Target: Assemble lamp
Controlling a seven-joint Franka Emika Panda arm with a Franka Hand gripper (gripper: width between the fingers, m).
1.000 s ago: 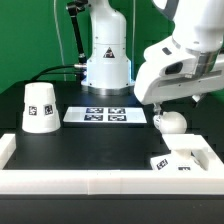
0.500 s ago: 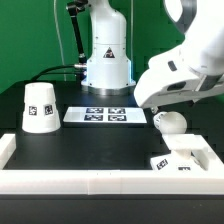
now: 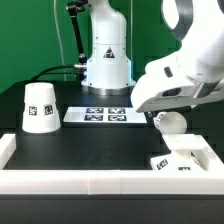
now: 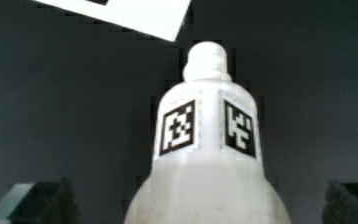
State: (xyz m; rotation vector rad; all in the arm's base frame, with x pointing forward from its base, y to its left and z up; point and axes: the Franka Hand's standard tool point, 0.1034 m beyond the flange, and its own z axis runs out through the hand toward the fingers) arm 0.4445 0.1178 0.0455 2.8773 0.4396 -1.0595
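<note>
The white bulb [image 3: 171, 122] lies on the black table at the exterior view's right, beside the marker board. In the wrist view the bulb [image 4: 208, 120] fills the middle, neck pointing away, two square tags on its body. My gripper [image 4: 197, 205] is open, with one dark finger [image 4: 34, 202] on each side of the bulb's wide end and a gap on both sides. In the exterior view my gripper [image 3: 160, 117] is low at the bulb, mostly hidden by the hand. The cone shade [image 3: 38, 107] stands at the left. The flat square base [image 3: 183, 158] lies at the front right.
The marker board [image 3: 107, 115] lies in the middle of the table; its corner shows in the wrist view [image 4: 131, 12]. A white raised wall [image 3: 90, 181] borders the table's front and sides. The arm's white pedestal [image 3: 107, 60] stands behind the marker board.
My arm has turned the hand a little, keeping it at about the same height over the bulb. The bulb, shade and base have not moved.
</note>
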